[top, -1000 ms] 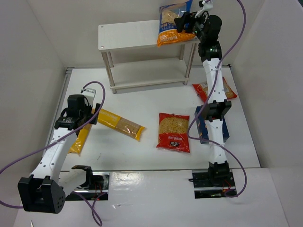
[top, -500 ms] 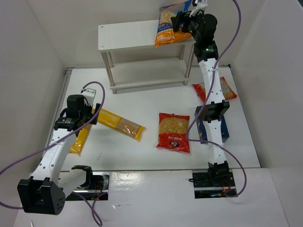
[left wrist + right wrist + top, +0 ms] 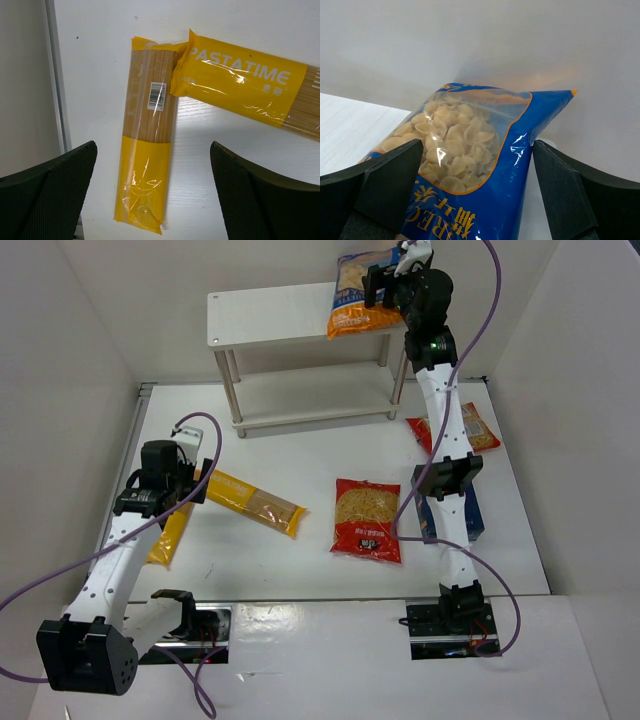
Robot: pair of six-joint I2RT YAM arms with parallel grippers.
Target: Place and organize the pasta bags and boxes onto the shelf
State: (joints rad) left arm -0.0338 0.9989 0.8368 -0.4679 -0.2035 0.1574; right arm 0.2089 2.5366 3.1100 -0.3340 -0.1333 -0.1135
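The blue-and-orange pasta bag (image 3: pixel 352 302) lies on the right end of the white shelf's (image 3: pixel 270 315) top tier, overhanging its front edge. My right gripper (image 3: pixel 383 285) is open, its jaws either side of the bag (image 3: pixel 470 150). In the right wrist view (image 3: pixel 477 145) there is a gap at the right finger. My left gripper (image 3: pixel 188 487) is open and empty above two yellow spaghetti packets (image 3: pixel 255 502) (image 3: pixel 168 535). In the left wrist view one packet (image 3: pixel 150 165) shows between the fingers, the other (image 3: pixel 240 85) crosses its top. Two red bags (image 3: pixel 367 520) (image 3: pixel 455 430) and the dark blue box (image 3: pixel 476 518) lie on the table.
The shelf's lower tier (image 3: pixel 310 400) holds nothing. White walls enclose the table on the left, back and right. The right arm stretches over the blue box and one red bag. A purple cable loops by each arm.
My right gripper has turned slightly over the shelf top, and the blue-and-orange bag has barely shifted. The left arm has not moved.
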